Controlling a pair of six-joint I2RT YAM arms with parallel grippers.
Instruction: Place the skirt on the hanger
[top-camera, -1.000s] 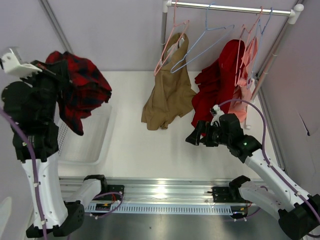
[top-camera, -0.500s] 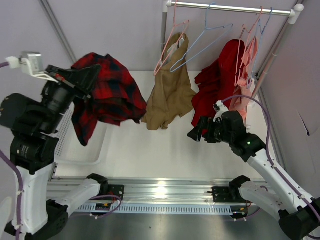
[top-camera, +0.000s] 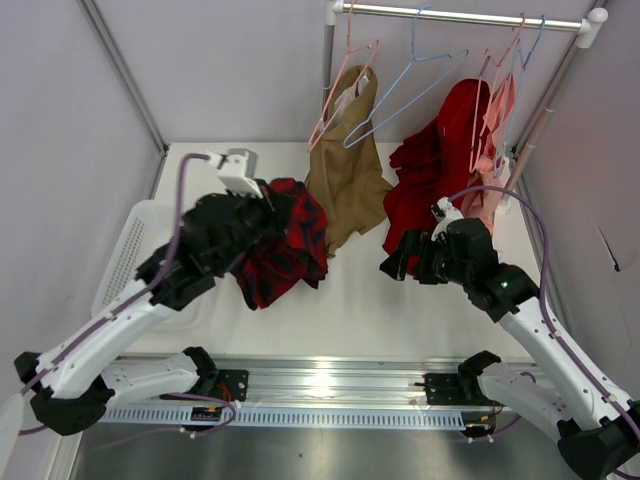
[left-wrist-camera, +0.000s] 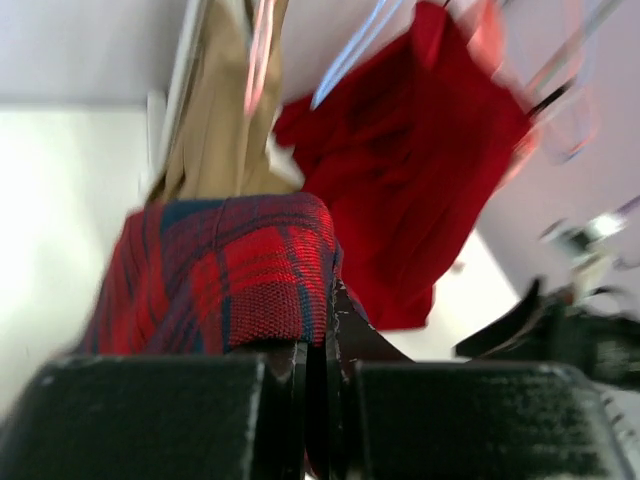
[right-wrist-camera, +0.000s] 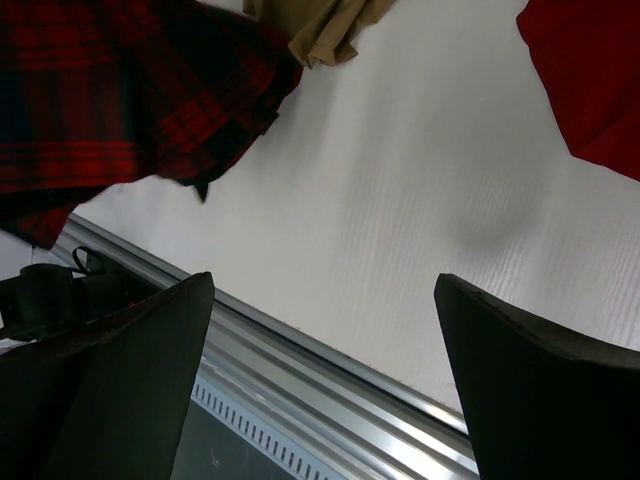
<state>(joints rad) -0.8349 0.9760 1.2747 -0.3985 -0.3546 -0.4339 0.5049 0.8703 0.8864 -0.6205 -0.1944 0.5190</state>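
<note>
Light: bright, even, from above.
Glare: hot patch on the rail (top-camera: 322, 381).
Left wrist: skirt (left-wrist-camera: 230, 275) crisp, background smeared, blurry.

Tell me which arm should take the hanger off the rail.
Right: the right gripper is open and empty, so it could grasp the hanger; the left gripper is shut on the skirt.

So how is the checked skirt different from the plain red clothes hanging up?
The skirt is checked red and dark; the red garment is plain bright red. The skirt is pinched in the left end effector and bunched up; the red garment hangs down from the rail. The skirt is left of the tan garment, the red garment right of it. Both are soft cloth with red in them.
</note>
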